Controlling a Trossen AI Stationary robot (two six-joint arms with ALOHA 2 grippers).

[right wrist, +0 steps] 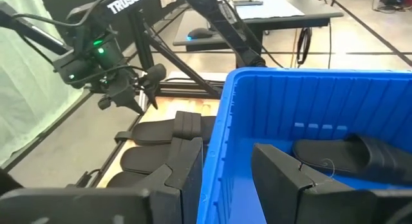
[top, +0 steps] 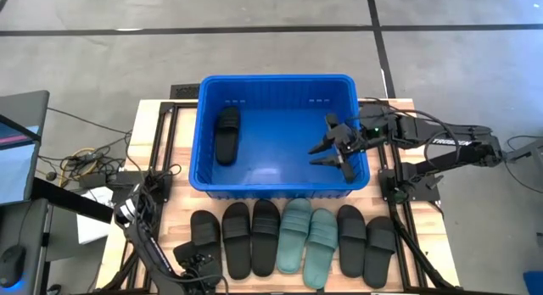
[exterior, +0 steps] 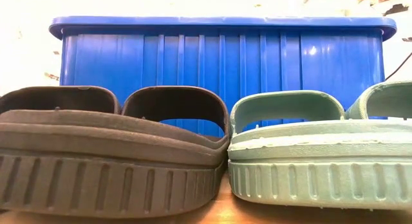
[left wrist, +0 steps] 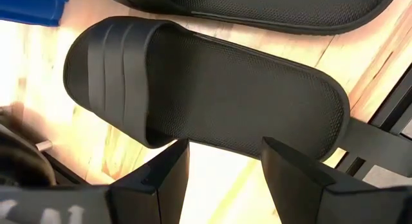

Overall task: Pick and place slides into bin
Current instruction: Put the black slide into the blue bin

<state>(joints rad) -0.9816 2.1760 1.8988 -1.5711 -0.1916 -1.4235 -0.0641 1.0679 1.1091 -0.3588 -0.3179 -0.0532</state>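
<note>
The left pincer [top: 197,259] hangs spread at the near left corner of the worktop [top: 153,117], just above the leftmost black slide [left wrist: 206,98], which lies flat in a row with six other slides [top: 293,238]. The step in hand is judged to be the grasp of this slide. For a good grasp, the fingers [left wrist: 161,179] are to be lowered over one long edge of the sole, or over the strap [left wrist: 116,69], before they are pressed together; the slide is then to be lifted clear of its neighbour [left wrist: 257,8], which lies just beside it. The rim of the bin [top: 280,186] stands between the row and the inside, so the slide must be carried over it. One black slide [top: 226,134] is already in the bin, at its left side. The right pincer [top: 337,147] is held half spread and empty over the right part of the bin. The right side of the bin is better avoided at the drop.
</note>
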